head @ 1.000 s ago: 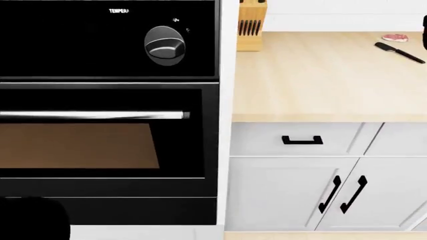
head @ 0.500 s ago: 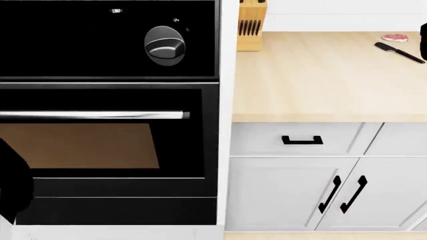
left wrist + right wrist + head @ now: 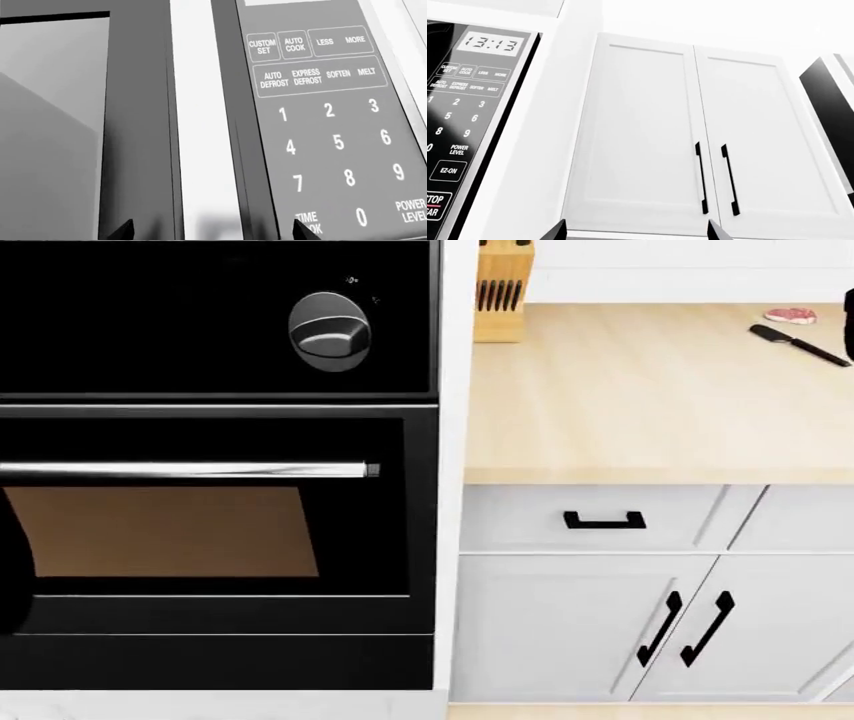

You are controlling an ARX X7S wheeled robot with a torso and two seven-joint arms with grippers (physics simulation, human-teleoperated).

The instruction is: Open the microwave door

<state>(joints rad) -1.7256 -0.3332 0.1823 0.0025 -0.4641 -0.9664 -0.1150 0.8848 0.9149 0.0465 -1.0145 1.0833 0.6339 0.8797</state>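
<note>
The left wrist view is filled by the microwave. Its dark door (image 3: 137,125), with a grey window (image 3: 47,140), lies beside the keypad panel (image 3: 333,130). A pale strip (image 3: 200,125) runs between door edge and panel. My left gripper (image 3: 213,232) is open, its tips straddling that strip, one before the door and one before the keypad. My right gripper (image 3: 637,232) is open and holds nothing, facing white wall cabinets; the microwave's keypad (image 3: 454,115) and clock (image 3: 490,44) show at that view's edge. The head view shows neither the microwave nor either gripper.
The head view shows a black oven (image 3: 214,540) with a silver handle (image 3: 187,471) and a knob (image 3: 328,331). Beside it, a wooden counter (image 3: 641,400) carries a knife block (image 3: 503,290), a knife (image 3: 798,344) and meat (image 3: 790,315). White cabinet doors (image 3: 694,130) have black handles.
A dark shape at the head view's lower left has risen and slid almost out past the left edge. The lit text on the oven's top panel has faded.
</note>
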